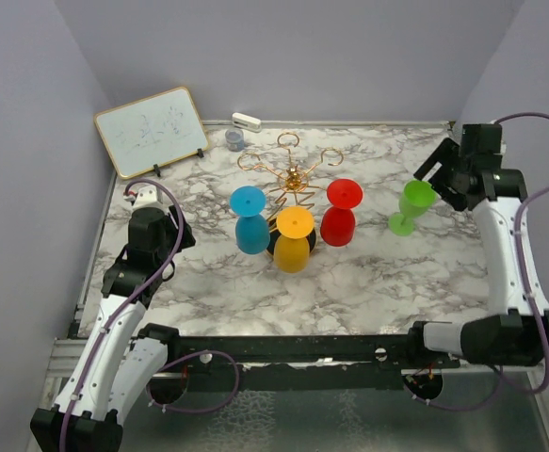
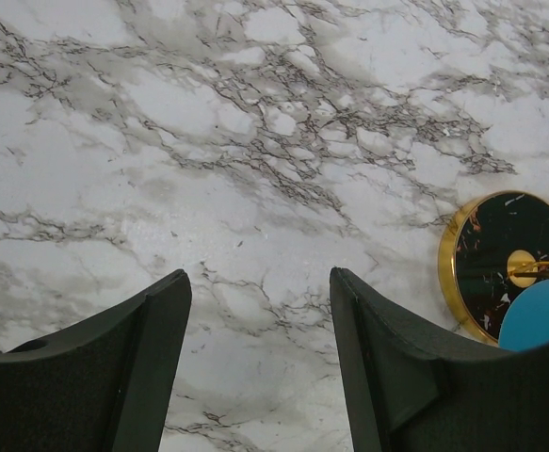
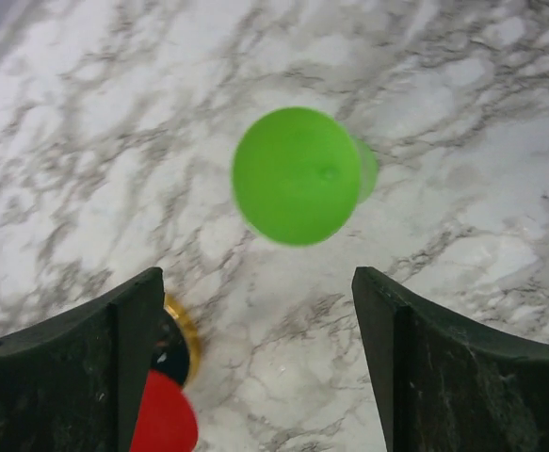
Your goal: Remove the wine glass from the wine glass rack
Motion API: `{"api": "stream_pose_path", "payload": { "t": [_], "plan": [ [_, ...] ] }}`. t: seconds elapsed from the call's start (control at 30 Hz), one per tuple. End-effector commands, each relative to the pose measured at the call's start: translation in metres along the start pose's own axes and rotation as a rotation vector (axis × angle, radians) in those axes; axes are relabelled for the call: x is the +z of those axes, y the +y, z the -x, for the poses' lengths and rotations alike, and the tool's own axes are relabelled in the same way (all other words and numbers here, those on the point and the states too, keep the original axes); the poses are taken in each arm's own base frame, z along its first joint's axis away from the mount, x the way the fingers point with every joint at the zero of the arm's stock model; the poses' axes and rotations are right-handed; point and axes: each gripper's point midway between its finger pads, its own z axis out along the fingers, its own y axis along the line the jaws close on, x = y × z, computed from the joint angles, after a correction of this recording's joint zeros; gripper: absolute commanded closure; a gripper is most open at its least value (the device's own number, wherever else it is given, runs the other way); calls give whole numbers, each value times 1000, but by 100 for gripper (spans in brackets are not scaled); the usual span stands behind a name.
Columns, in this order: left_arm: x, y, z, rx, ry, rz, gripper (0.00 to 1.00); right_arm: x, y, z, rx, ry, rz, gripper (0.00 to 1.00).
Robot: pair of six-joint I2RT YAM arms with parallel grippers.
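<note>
Top view: gold wire wine glass rack (image 1: 293,177) with spiral arms sits mid-table. Blue glass (image 1: 249,221), yellow glass (image 1: 294,240) and red glass (image 1: 340,215) hang on it foot-up. Green plastic wine glass (image 1: 411,207) stands on marble table (image 1: 368,282), right of rack, well apart. Right gripper (image 1: 432,179) just above it.

Left wrist: left gripper (image 2: 260,282) spread wide, empty, left of rack's black base (image 2: 500,254).

Right wrist: right pincer wide, nothing held, green glass below, untouched. Risk, I'd say: finger clips tall glass on pull-away, topples it toward rack.

Pale lilac walls (image 1: 349,56) around a grey-veined marble table (image 1: 368,282) — whiteboard (image 1: 152,130) at back-left corner
</note>
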Motion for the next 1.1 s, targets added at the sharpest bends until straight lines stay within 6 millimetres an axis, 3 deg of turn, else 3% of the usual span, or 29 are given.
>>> {"api": "stream_pose_path", "payload": {
  "t": [0.0, 0.17, 0.27, 0.4, 0.77, 1.07],
  "plan": [
    [-3, -2, 0, -3, -5, -17, 37, -81, 52, 9, -61, -94, 429, 18],
    [-3, -3, 0, -7, -3, -25, 37, -143, 98, -44, -149, 107, 897, 25],
    [-3, -3, 0, -8, -3, -25, 37, -167, 103, -57, -178, 157, 1020, 28],
    [-4, -3, 0, -13, -7, -24, 37, -181, 107, -66, -212, 200, 1116, 31],
    [-2, -2, -2, -16, 1, -18, 37, -165, 112, -80, -201, 297, 1164, 42],
    [-2, -2, -3, -18, 3, -14, 37, -156, 128, -91, -209, 348, 1200, 46]
  ]
}}
